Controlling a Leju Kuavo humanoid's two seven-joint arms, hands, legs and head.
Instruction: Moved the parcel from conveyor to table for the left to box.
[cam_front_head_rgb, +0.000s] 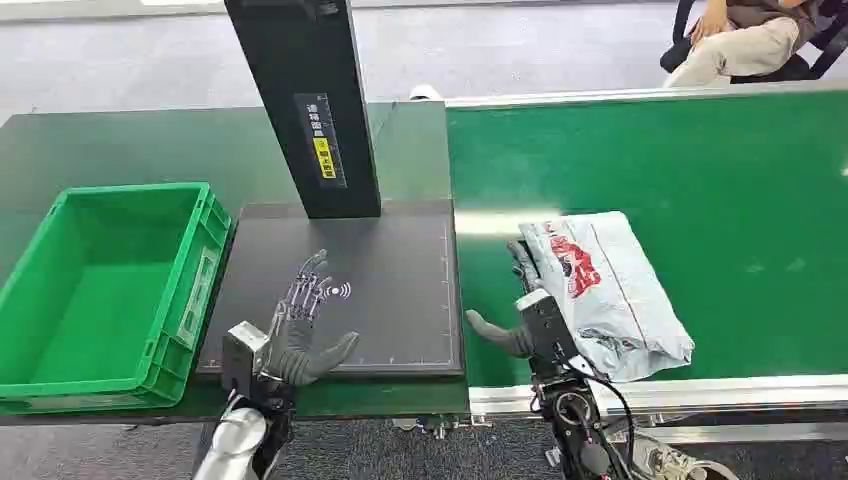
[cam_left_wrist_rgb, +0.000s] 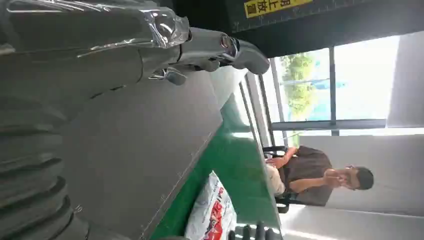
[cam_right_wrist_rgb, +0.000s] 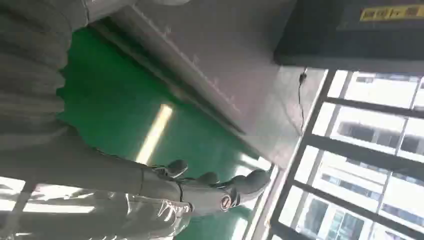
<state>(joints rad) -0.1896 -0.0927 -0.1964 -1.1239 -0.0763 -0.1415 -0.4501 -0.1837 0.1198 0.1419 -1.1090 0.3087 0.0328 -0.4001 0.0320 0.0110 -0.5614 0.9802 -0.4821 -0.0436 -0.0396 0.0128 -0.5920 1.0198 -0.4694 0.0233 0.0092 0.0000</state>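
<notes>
A crinkled grey plastic parcel (cam_front_head_rgb: 608, 292) with red print lies on the smooth green conveyor (cam_front_head_rgb: 720, 180). The right hand (cam_front_head_rgb: 525, 300) rests against it, fingers spread; the left hand (cam_front_head_rgb: 300, 325) hovers, holding nothing.

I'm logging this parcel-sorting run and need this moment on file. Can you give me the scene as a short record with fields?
parcel: grey plastic mailer bag with red print, lying on the green conveyor belt
right robot hand: at the parcel's near-left edge, fingers against it; grasp not clear
left robot hand: open, fingers spread over the dark mat
bin: green crate, empty, left of the mat
stand: black upright post at the mat's far edge
person: seated beyond the conveyor
task stage: parcel not yet on the table
</notes>
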